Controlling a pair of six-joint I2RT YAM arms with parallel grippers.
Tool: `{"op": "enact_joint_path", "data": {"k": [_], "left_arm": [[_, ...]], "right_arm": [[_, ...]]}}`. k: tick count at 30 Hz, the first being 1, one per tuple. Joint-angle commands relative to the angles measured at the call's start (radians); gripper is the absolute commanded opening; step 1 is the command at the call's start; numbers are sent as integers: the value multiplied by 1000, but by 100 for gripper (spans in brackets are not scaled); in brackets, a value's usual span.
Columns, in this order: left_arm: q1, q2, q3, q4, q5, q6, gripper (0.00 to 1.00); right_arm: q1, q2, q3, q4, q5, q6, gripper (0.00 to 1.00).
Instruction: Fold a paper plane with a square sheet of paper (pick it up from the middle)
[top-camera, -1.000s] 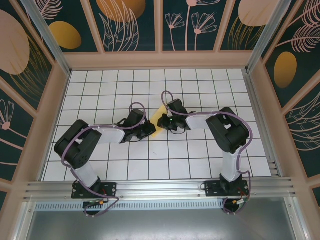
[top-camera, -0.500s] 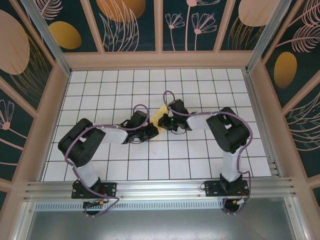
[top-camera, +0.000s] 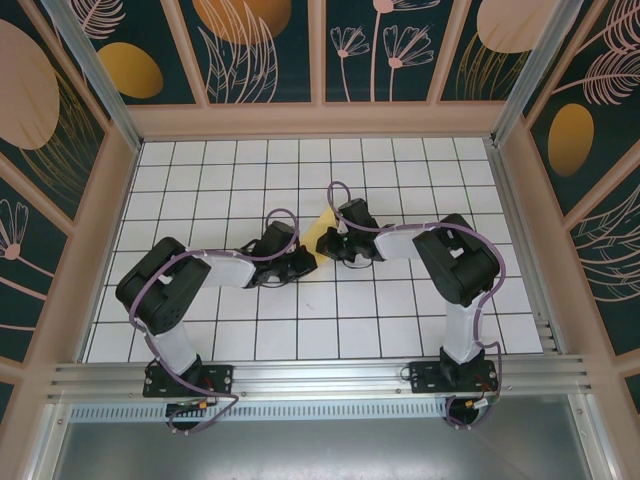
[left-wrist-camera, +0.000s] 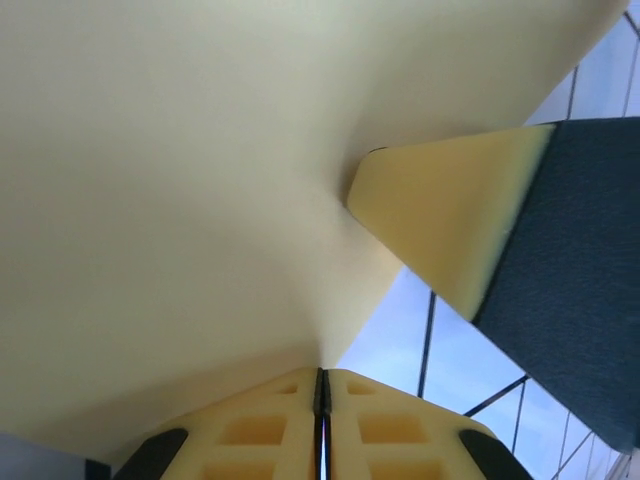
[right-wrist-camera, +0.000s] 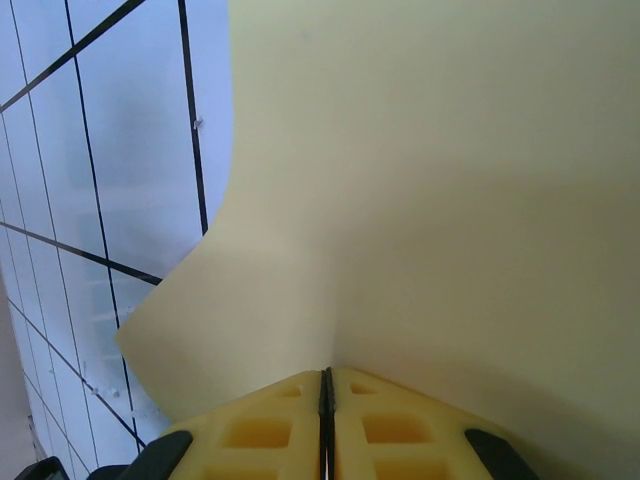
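The yellow sheet of paper (top-camera: 319, 240) shows as a narrow strip at the table's middle, pinched from both sides. My left gripper (top-camera: 305, 260) is shut on its lower left edge, and in the left wrist view the paper (left-wrist-camera: 180, 180) rises from my closed left gripper (left-wrist-camera: 322, 375). My right gripper (top-camera: 328, 243) is shut on the opposite edge; its finger (left-wrist-camera: 450, 215) shows against the paper in the left wrist view. In the right wrist view the sheet (right-wrist-camera: 430, 180) bends up out of my closed right gripper (right-wrist-camera: 325, 375), one free corner (right-wrist-camera: 135, 340) hanging over the tiles.
White gridded tabletop (top-camera: 300, 330) lies around the arms. Wooden walls (top-camera: 320, 120) with dark floral panels enclose three sides. A metal rail (top-camera: 320, 378) runs along the near edge, carrying both arm bases.
The left arm has shifted slightly right toward the paper, and the visible yellow strip looks narrower. Both grippers stay shut on the sheet.
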Motion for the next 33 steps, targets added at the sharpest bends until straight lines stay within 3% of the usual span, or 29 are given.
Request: {"op": "enact_joint_path", "data": {"k": [1,19,33], "left_arm": [[-3,-34,41,31,-29,-2,11],[-3,47,38,-75,-78,-6,8],[-3,58,-25,-120,-95,-12,7]], "right_arm": [[-13,4,-33,-9,-1,6,9],[-24,8,-33,-6,-5,3,9],[-138,7,-44,59,-26,-100,9]]}}
